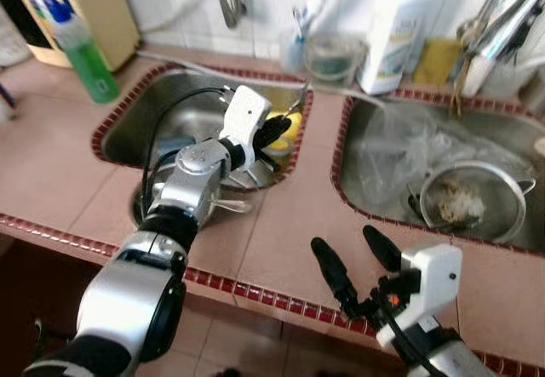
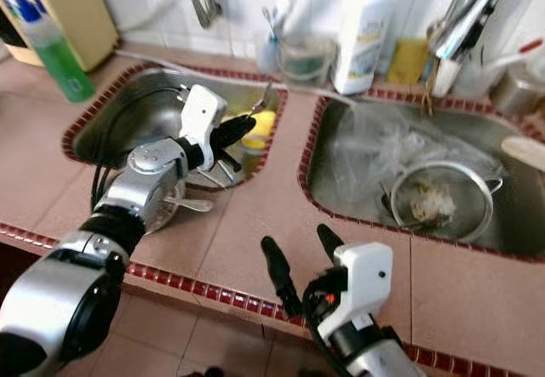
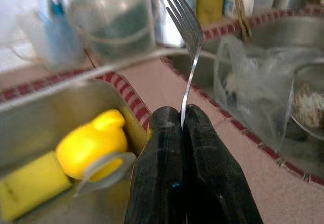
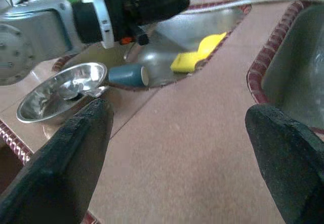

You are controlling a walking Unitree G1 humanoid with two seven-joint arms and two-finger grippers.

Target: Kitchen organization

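Left eye: left gripper (image 1: 274, 130) over the left sink (image 1: 153, 109), clamped on a fork (image 1: 298, 103). Right eye: right gripper (image 2: 300, 262) spread wide above the near counter (image 2: 255, 215). Left wrist: fork (image 3: 186, 37) upright, pinched between fingertips (image 3: 164, 133); yellow sponge (image 3: 30, 183) below.

Bright daylight, soft focus, blurred backgrounds
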